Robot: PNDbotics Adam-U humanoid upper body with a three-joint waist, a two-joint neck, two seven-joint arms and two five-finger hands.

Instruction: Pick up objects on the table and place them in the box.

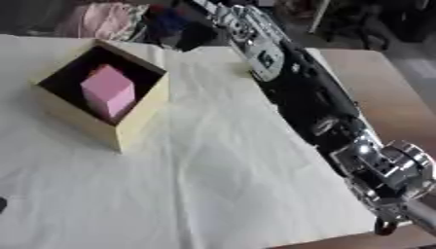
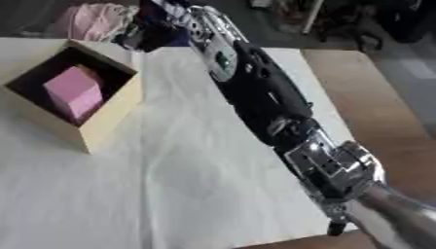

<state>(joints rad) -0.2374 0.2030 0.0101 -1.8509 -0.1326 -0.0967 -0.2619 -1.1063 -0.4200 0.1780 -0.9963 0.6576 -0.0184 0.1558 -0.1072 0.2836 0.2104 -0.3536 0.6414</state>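
Pink block (image 1: 108, 92) sits inside the open wooden box (image 1: 136, 124), tilted, leaning toward the near left wall; it is well below the rim, so count that item as placed. The box stands at the left of the table (image 1: 374, 87), on the white sheet (image 1: 213, 185) that covers most of the surface.

Right arm (image 2: 255, 92) runs diagonally from the lower right corner up toward the far edge. Your right robot hand (image 2: 140, 34) shows in both eye views, as a dark shape at the far end of the arm, beyond the box's far corner. Whether its fingers are apart, together or closed on something: cannot tell. Left robot hand: only a dark tip visible, at the left edge of the left eye view.

Status, judged from the layout: no other loose object is visible on the sheet. Either the task is essentially complete with one block boxed, or anything remaining lies outside these views or behind the arm. Check the far edge before you call it finished.
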